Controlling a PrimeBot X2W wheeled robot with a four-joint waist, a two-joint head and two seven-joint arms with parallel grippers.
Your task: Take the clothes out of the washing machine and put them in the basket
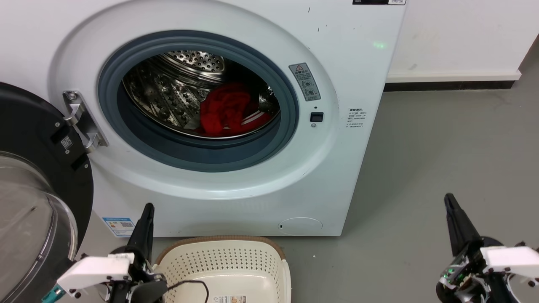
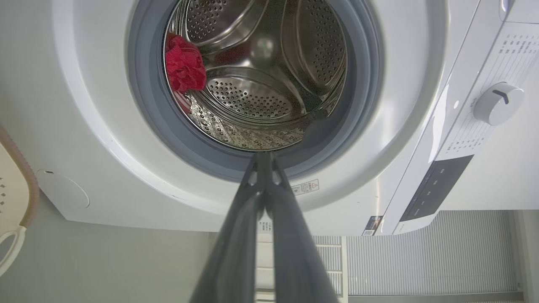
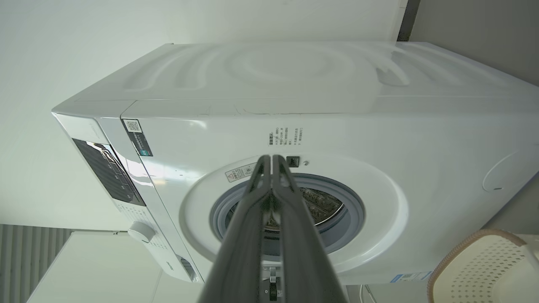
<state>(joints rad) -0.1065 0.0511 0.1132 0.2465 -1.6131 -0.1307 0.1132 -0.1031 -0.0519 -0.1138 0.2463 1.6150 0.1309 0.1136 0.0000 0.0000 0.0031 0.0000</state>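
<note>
Clothes (image 1: 225, 110) inside washing machine (image 1: 358, 75); basket (image 1: 219, 259) on floor (image 1: 442, 147) before it; door (image 1: 42, 139) at its left.

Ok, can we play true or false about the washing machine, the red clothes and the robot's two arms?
1. The round door of the washing machine stands open. True.
2. The red clothes lie inside the steel drum. True.
3. The basket already has the clothes in it. False: there are no clothes in it.
4. The left gripper is holding a garment. False: its jaws are shut on nothing, outside the drum.
5. The right gripper has its jaws shut. True.
</note>
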